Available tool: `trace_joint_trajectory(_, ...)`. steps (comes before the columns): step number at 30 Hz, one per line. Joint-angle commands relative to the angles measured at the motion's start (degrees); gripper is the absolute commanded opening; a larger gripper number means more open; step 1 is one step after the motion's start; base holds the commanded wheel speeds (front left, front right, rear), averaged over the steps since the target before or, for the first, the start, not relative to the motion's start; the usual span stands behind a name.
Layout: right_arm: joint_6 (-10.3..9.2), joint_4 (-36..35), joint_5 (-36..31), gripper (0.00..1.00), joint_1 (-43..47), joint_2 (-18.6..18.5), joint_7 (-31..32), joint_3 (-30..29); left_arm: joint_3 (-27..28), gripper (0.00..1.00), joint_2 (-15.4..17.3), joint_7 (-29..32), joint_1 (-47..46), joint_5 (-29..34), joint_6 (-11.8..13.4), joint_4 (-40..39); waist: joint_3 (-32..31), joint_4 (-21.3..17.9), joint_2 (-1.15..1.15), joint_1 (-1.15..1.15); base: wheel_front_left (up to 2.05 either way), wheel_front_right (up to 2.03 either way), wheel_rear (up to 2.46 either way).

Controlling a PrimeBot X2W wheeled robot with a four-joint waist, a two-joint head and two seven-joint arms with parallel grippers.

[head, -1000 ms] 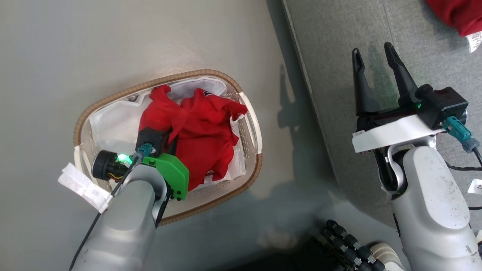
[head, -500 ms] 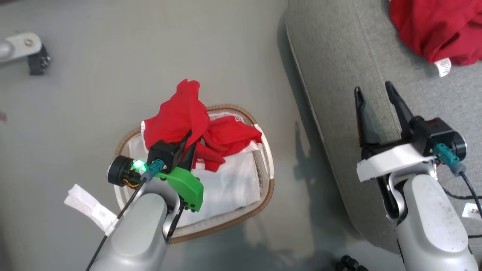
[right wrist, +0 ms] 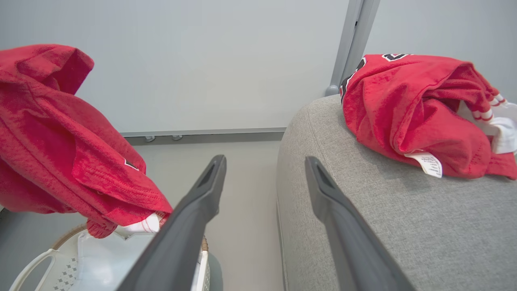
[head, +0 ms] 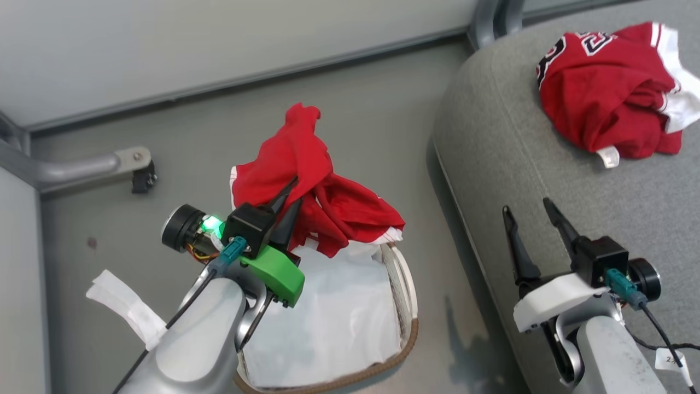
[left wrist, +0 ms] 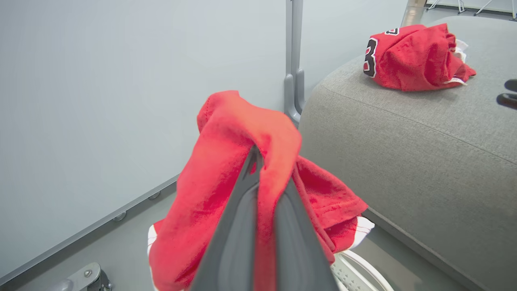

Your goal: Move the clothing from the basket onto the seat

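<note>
Red cloth was off the bottom of the basket (head: 407, 306) now: a second back the jersey (head: 306, 158) lay heaped inside it with my left gripper (head: 297, 190) down among the folds, and since then the arm had raised it until it hung above the basket's far end. The head camera had tilted up as well, so I discounted the shift in the whole picture. The left jaws were pressed together, pinching a fold of that jersey, which draped over both fingers. Its lowest hem hung just over the basket's far rim, and I couldn't tell whether it had quite cleared the white liner (head: 339, 312), which lay bare inside. I judged the pick done and the carry across still to come. The seat (head: 492, 164) stood just to the right of the basket, and my right gripper (head: 526, 204) hovered over its near edge, jaws spread wide with nothing between them. By my count there were two jerseys: one in my grip above the basket, and the other jersey (head: 601, 98) already crumpled on the seat, well apart from the basket. There was one basket, one seat, and two grippers.
</note>
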Motion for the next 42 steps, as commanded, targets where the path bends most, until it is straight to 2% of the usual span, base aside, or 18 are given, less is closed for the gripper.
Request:
trace_joint_trajectory(1,-0.08,0.38,-0.21,1.00,1.49,-0.21,-0.03,0.43,-0.56,0.00,1.16,-0.04,-0.84,-0.45,-0.25,-0.97,-8.39,2.68,0.00,0.00,0.00,0.00,0.00)
trace_joint_trajectory(7,-0.08,0.94,0.52,1.00,3.32,-0.21,-0.02,3.20,-3.68,0.00,3.62,-0.03,-4.02,-2.54,-0.23,-2.95,-13.18,3.24,0.00,0.00,0.00,0.00,0.00)
trace_joint_trajectory(12,-0.08,0.02,2.07,1.00,2.53,-0.20,-0.03,6.50,-5.70,0.00,4.91,-0.03,-7.08,-4.11,-0.23,-3.38,-14.55,3.64,0.00,0.00,0.00,0.00,0.00)
trace_joint_trajectory(21,-0.08,-1.47,4.71,1.00,-1.54,-0.21,-0.02,15.72,-9.21,0.00,4.75,-0.04,-10.68,-5.86,-0.23,-3.64,-15.35,4.98,0.00,0.00,0.00,0.00,0.00)
trace_joint_trajectory(28,-0.08,4.89,3.96,1.00,-7.10,-0.21,-0.03,22.82,-12.13,0.00,3.94,-0.03,-12.87,-6.70,-0.23,-5.34,-15.54,6.81,0.00,0.00,0.00,0.00,0.00)
trace_joint_trajectory(34,-0.08,9.92,5.32,1.00,-11.01,-0.21,-0.02,26.16,-14.65,0.00,3.67,-0.03,-13.33,-7.94,-0.23,-7.96,-15.81,7.96,0.00,0.00,0.00,0.00,0.00)
trace_joint_trajectory(35,-0.08,10.22,5.65,0.85,-11.40,-0.21,-0.03,26.36,-14.90,0.00,3.68,-0.03,-13.20,-8.19,-0.23,-8.22,-15.84,8.07,0.00,0.00,0.00,0.00,0.00)
trace_joint_trajectory(36,-0.08,10.52,6.03,0.43,-11.73,-0.21,-0.03,26.52,-15.12,0.00,3.73,-0.03,-13.02,-8.42,-0.23,-8.51,-15.86,8.17,0.00,0.00,0.00,0.00,0.00)
trace_joint_trajectory(38,-0.08,10.85,6.47,0.20,-12.00,-0.21,-0.03,26.85,-15.32,0.00,3.91,-0.03,-12.50,-8.79,-0.23,-8.93,-15.86,8.23,0.00,0.00,0.00,0.00,0.00)
trace_joint_trajectory(39,-0.08,10.90,6.64,0.05,-12.11,-0.21,-0.02,26.94,-15.35,0.00,4.02,-0.03,-12.16,-8.95,-0.23,-9.02,-15.84,8.22,0.00,0.00,0.00,0.00,0.00)
trace_joint_trajectory(40,-0.08,10.92,6.67,0.00,-12.21,-0.21,-0.03,26.96,-15.33,0.00,4.16,-0.03,-11.74,-9.03,-0.23,-9.05,-15.82,8.19,0.00,0.00,0.00,0.00,0.00)
trace_joint_trajectory(42,-0.08,10.76,6.64,0.00,-12.25,-0.21,-0.02,26.58,-14.99,0.00,4.19,-0.03,-10.93,-9.45,-0.20,-8.93,-15.73,8.03,0.00,0.00,0.00,0.00,0.00)
